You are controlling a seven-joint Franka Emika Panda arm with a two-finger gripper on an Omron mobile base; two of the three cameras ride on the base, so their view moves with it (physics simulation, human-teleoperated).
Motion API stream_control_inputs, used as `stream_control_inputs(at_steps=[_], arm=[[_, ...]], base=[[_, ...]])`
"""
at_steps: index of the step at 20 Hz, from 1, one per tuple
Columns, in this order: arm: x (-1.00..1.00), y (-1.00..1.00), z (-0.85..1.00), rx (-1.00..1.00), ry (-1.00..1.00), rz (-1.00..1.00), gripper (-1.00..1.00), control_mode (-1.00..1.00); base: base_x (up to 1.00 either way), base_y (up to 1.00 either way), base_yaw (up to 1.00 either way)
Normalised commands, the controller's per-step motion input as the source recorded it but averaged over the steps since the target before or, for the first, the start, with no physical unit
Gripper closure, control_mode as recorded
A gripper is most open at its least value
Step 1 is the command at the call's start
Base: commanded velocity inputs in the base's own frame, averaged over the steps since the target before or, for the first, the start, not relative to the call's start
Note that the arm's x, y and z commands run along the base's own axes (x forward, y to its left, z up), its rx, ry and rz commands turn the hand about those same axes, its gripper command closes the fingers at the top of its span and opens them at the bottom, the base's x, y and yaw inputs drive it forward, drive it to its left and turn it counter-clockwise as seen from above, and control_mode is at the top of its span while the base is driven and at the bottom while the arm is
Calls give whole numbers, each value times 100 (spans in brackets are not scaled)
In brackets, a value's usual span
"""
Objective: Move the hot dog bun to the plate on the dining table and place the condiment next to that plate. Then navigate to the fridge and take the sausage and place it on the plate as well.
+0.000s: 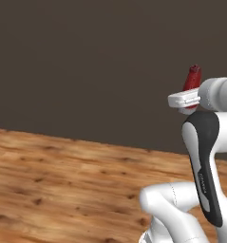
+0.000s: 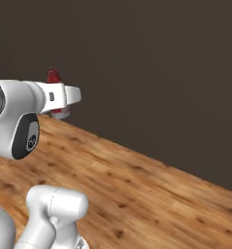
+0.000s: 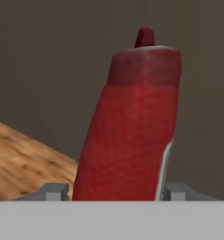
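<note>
The condiment (image 3: 132, 126), a slim red squeeze bottle, stands nearly upright between my fingers, its tapered tip pointing up. My gripper (image 3: 115, 190) is shut on its lower part, and the two grey fingertips (image 3: 55, 191) press against its sides. In the left base view the condiment (image 1: 194, 76) sticks up behind the white hand, and my gripper (image 1: 187, 98) is held high at the right, in the air above the floor. From the right base view the condiment (image 2: 53, 75) shows above and below the hand, with the gripper (image 2: 63, 97) at the upper left.
A wooden plank floor (image 1: 62, 190) stretches ahead and ends at a plain dark wall (image 1: 86, 61). The floor (image 2: 151, 194) runs diagonally toward the same wall (image 2: 161, 73). My own white arm links fill the lower corners.
</note>
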Motion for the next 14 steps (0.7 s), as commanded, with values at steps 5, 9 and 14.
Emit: stream_control_inputs(at_steps=[5, 9, 14], arm=[[0, 0, 0, 0, 0, 0, 100, 100], [0, 0, 0, 0, 0, 0, 100, 100], [0, 0, 0, 0, 0, 0, 100, 100]], base=[[100, -20, 48], [100, -20, 48], [100, -16, 49]])
